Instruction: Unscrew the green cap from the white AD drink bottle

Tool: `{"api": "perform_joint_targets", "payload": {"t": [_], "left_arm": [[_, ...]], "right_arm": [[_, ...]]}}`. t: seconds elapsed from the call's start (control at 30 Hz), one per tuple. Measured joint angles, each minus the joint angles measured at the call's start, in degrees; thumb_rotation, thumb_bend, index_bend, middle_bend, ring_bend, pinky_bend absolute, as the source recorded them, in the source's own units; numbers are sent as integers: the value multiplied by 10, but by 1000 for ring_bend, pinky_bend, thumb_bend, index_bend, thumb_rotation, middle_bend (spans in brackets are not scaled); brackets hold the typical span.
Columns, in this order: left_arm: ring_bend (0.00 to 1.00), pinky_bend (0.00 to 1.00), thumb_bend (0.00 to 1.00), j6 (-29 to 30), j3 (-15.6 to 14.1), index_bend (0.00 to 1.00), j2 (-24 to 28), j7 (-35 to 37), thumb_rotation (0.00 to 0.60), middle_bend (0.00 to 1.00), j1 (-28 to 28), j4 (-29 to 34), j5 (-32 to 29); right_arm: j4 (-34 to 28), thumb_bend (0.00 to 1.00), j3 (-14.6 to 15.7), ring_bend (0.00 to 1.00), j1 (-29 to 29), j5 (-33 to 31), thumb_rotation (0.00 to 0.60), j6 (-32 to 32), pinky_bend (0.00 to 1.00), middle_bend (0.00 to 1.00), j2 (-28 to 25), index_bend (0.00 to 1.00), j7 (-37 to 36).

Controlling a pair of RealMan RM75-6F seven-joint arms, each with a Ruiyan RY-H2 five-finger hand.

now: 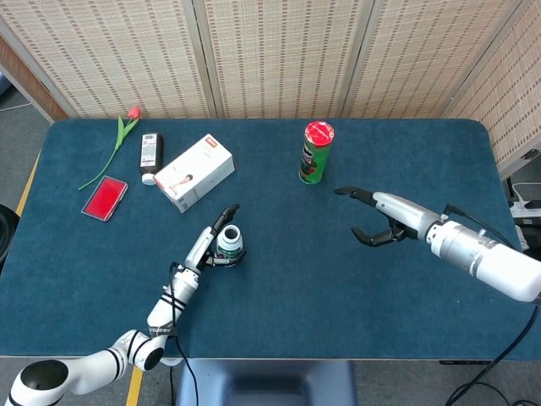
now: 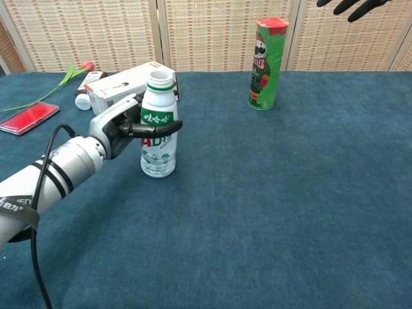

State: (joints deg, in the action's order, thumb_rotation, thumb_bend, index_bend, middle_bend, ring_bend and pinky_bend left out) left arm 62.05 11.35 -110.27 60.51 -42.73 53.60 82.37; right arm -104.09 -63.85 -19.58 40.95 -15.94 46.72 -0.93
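The white AD drink bottle (image 1: 229, 245) (image 2: 158, 138) stands upright on the blue table, left of centre. Its mouth is uncovered, with only a green ring around the neck, and no green cap shows in either view. My left hand (image 1: 207, 248) (image 2: 119, 129) has opened around the bottle from its left side, one finger still across the label. My right hand (image 1: 376, 218) (image 2: 351, 5) hovers well to the right of the bottle, fingers spread in a loose curve, and nothing can be seen in it.
A green chips can with a red lid (image 1: 317, 152) (image 2: 267, 63) stands at the back centre. A white box (image 1: 194, 172) (image 2: 122, 90), a small dark bottle (image 1: 150, 156), a red flat pack (image 1: 105, 198) (image 2: 29, 117) and a tulip (image 1: 118, 144) lie back left.
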Motion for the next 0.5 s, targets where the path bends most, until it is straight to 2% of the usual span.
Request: {"api": "perform_joint_targets", "payload": {"t": [0.5], "left_arm": [[0, 43, 290, 43, -12, 0, 26, -25, 600, 0, 13, 17, 27]], "right_arm": [[-9, 462, 9, 0, -6, 10, 419, 20, 0, 0, -4, 0, -11]]}}
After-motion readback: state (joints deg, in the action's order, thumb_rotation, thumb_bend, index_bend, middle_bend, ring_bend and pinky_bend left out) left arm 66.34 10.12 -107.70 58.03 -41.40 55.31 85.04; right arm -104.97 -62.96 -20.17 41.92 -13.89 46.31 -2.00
